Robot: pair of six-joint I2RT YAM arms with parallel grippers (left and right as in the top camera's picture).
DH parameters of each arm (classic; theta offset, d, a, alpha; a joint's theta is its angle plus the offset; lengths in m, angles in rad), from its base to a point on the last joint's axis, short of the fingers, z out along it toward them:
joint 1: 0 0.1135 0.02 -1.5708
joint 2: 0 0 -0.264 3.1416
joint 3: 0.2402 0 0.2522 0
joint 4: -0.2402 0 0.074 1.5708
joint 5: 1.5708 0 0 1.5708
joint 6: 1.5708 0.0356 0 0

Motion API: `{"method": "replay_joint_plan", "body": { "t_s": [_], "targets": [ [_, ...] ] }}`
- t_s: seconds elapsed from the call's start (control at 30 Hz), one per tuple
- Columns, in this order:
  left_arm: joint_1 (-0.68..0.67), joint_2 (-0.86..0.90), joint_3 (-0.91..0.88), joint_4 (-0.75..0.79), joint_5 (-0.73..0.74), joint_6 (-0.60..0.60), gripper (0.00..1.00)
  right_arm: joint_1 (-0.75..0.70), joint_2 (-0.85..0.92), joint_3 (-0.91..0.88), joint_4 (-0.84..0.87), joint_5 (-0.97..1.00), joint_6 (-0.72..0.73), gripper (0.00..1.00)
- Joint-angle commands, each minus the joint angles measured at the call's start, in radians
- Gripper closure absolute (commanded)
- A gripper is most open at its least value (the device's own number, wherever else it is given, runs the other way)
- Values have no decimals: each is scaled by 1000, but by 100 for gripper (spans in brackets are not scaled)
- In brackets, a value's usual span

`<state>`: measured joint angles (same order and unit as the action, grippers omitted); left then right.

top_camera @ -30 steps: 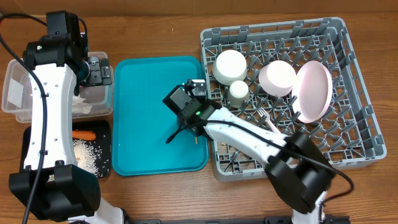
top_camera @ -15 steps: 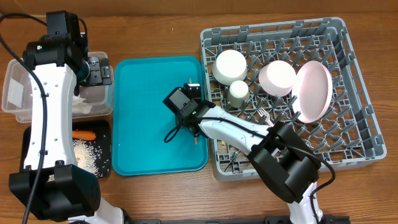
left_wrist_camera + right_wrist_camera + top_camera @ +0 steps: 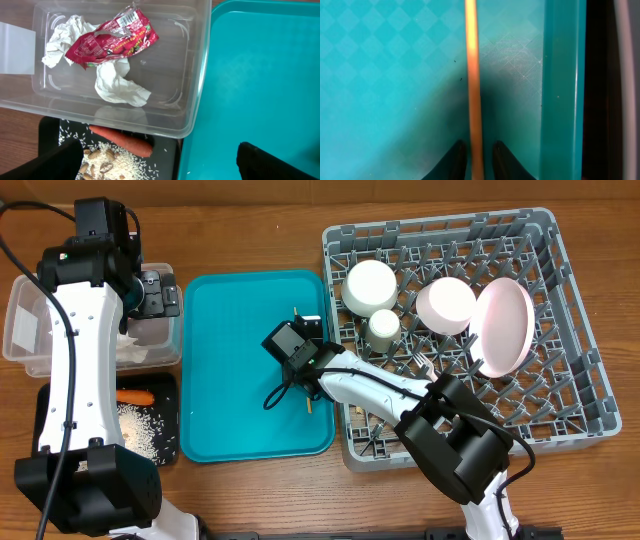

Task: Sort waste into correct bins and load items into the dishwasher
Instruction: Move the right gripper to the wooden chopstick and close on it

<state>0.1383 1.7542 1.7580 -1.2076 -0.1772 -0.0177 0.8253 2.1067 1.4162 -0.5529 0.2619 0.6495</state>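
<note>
Your right hand (image 3: 475,152) is nearly closed around the wooden chopstick (image 3: 472,75) on the teal tray (image 3: 385,75). Your left hand (image 3: 160,165) hangs wide open, holding nothing.

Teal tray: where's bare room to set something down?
Teal tray: left and middle bare, bordered by clear tub and black tray. Crowded at its right edge: right gripper around the chopstick, beside the dish rack.

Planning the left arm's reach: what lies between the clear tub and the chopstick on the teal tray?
Overhead, only bare teal tray floor lies between the clear tub and the chopstick at the right gripper.
</note>
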Motion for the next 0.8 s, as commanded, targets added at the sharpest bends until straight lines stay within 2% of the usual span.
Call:
{"method": "replay_joint_plan", "body": {
  "t_s": [0.0,0.2,0.43,0.53,0.77],
  "targets": [
    [5,-15,27,1,-13,22,0,-2,31,0,-1,-43,-3,80],
    [5,-15,27,1,-13,22,0,-2,34,0,-1,-38,-3,80],
    [5,-15,27,1,-13,22,0,0,59,0,-3,-39,-29,89],
    [5,-15,27,1,-13,22,0,4,59,0,-6,-39,-29,96],
    [5,-15,27,1,-13,22,0,5,59,0,-9,-67,-29,95]
  ]
}}
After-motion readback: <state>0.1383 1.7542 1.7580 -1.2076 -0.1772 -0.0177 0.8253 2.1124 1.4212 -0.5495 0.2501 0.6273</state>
